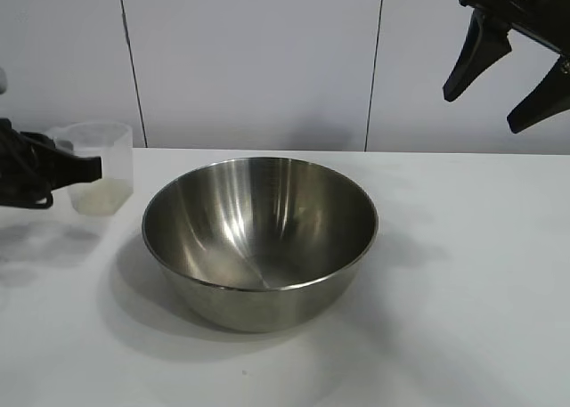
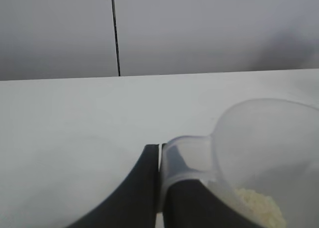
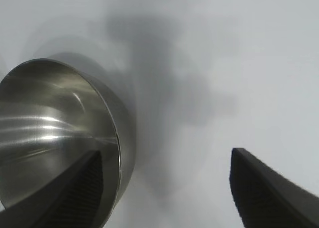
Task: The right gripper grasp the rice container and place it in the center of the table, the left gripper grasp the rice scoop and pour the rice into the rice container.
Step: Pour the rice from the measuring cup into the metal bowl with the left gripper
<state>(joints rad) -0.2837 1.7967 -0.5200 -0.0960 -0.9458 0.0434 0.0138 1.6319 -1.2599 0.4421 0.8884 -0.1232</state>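
Steel rice container (image 1: 260,238) sits mid-table (image 1: 463,318), beside and below the left pincer (image 1: 89,168), which clamps the rice scoop (image 1: 98,166) by its handle, rice (image 2: 259,208) inside. Right pincer (image 1: 509,67) hangs wide, empty, above.

No readable text, label, brand, number or sign on anything in view
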